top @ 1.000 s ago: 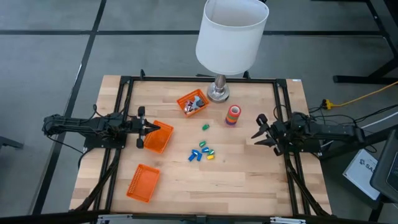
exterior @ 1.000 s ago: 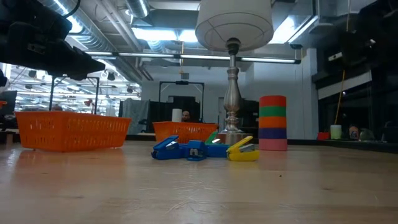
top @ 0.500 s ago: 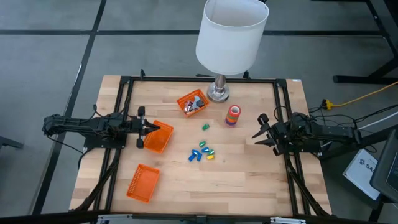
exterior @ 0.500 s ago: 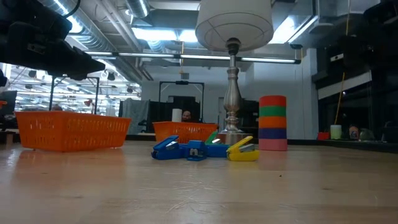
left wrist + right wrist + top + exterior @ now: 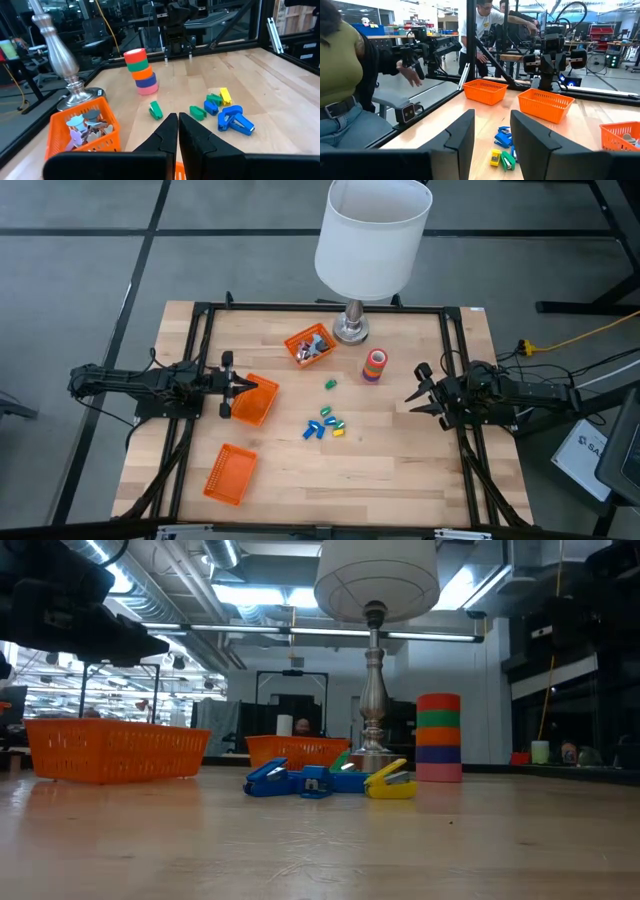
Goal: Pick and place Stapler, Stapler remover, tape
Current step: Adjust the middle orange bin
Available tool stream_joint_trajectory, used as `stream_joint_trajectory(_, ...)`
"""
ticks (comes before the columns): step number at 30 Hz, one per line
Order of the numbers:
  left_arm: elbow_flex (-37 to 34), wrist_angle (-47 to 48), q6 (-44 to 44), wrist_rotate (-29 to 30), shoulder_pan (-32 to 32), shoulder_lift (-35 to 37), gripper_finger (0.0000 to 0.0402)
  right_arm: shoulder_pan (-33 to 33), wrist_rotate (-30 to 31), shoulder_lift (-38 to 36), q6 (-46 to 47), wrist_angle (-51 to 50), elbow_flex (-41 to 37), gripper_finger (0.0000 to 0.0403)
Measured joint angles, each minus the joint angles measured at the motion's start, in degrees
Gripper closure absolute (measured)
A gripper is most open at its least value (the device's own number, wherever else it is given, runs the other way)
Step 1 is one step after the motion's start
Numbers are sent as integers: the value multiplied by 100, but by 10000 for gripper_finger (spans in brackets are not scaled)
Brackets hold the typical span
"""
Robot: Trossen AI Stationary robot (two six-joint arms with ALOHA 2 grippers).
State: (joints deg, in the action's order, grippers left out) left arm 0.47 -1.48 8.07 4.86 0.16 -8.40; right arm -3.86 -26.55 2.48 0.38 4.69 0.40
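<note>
The left gripper (image 5: 243,385) has its fingers together at the edge of an orange basket (image 5: 256,402); the right gripper (image 5: 417,391) stands with fingers apart, holding nothing; the tape (image 5: 375,365) is a stack of rolls beside the lamp base (image 5: 350,331), well apart from both grippers.

A white-shaded lamp (image 5: 371,240) is standing at the table's (image 5: 400,470) far edge, three orange baskets (image 5: 230,474) are sitting around, and people (image 5: 342,80) are lingering beyond.
</note>
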Motion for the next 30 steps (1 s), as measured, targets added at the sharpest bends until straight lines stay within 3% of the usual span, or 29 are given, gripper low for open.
stream_joint_trajectory(17, 0, -79, 170, 17, -1, 0, 389, 1, 0, 0, -86, 0, 0, 274)
stream_joint_trajectory(25, 2, -725, -1562, -245, -7, 2, 389, 2, 0, 2, -76, 0, 2, 274)
stream_joint_trajectory(30, 1, -772, -1984, -249, -7, 2, 391, 2, 0, 2, -78, 0, 2, 274)
